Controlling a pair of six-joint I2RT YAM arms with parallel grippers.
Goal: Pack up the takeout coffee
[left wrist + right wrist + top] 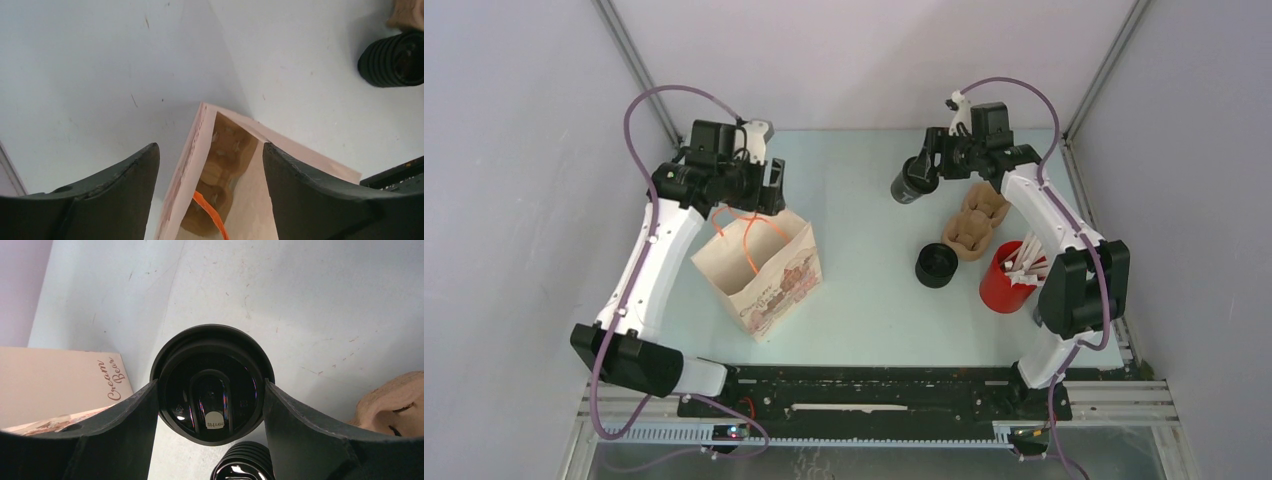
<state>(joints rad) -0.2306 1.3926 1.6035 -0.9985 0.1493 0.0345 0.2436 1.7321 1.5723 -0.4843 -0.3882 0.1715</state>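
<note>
We find the right gripper (210, 390) grasping the coffee cup (911, 185) aloft near the desk's (864, 215) far edge. The left gripper (210, 148) is released, above the bag's (769, 275) mouth. Bare desk lies between.

A pale mint table (864, 215) — faintly scuffed — stands between plain grey walls (854, 50), slim metal posts (638, 70) rising at its far corners under even light.
</note>
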